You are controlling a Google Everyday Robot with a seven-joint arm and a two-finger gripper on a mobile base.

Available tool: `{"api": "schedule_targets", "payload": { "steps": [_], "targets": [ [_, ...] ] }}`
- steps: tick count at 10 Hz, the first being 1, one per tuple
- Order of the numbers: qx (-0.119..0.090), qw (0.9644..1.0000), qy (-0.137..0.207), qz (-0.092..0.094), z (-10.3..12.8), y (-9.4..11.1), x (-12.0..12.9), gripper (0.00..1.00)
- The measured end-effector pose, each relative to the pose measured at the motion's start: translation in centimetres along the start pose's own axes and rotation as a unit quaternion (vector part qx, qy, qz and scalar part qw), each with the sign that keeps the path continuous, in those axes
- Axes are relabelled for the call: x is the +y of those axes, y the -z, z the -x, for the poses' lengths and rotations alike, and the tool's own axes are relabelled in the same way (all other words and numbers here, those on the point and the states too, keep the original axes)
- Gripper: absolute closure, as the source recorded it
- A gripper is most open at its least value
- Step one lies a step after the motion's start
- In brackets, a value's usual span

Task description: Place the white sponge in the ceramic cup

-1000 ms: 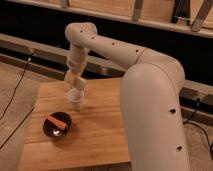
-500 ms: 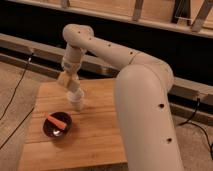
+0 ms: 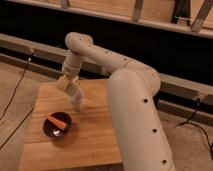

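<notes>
**Sponge carried to the cup, release to come**

We see the gripper (image 3: 68, 84) hanging over the rear left part of the wooden table (image 3: 92, 142), close to its back edge, on the end of the robot's pale arm (image 3: 127, 87). Its jaws are pressed together on a cream block that we take to be the white sponge (image 3: 63, 83). The view is dim there, so we would call the pinch likely, not certain. The ceramic cup (image 3: 77, 101) stands just beside and below it, a little nearer the table's middle and seemingly tilted. Toward the left edge sits a dark bowl (image 3: 50, 131) with an orange piece (image 3: 59, 121) inside.

We judge the carry to be nearly done, with the sponge not yet in the cup. The next move calls for bringing the sponge squarely over the cup's mouth, lowering it, and only then spreading the jaws. Since the sponge looks about as wide as the cup, alignment matters.
</notes>
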Motion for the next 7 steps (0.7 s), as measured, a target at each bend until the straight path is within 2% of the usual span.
{"api": "schedule_targets", "payload": {
  "steps": [2, 4, 7],
  "targets": [
    [-0.023, 0.9993, 0.013, 0.026, 0.9, 0.4, -0.5, 1.00],
    [-0.033, 0.9984, 0.023, 0.041, 0.8, 0.6, -1.1, 1.00],
    [-0.034, 0.9979, 0.029, 0.046, -0.6, 0.5, -2.6, 1.00]
  ]
}}
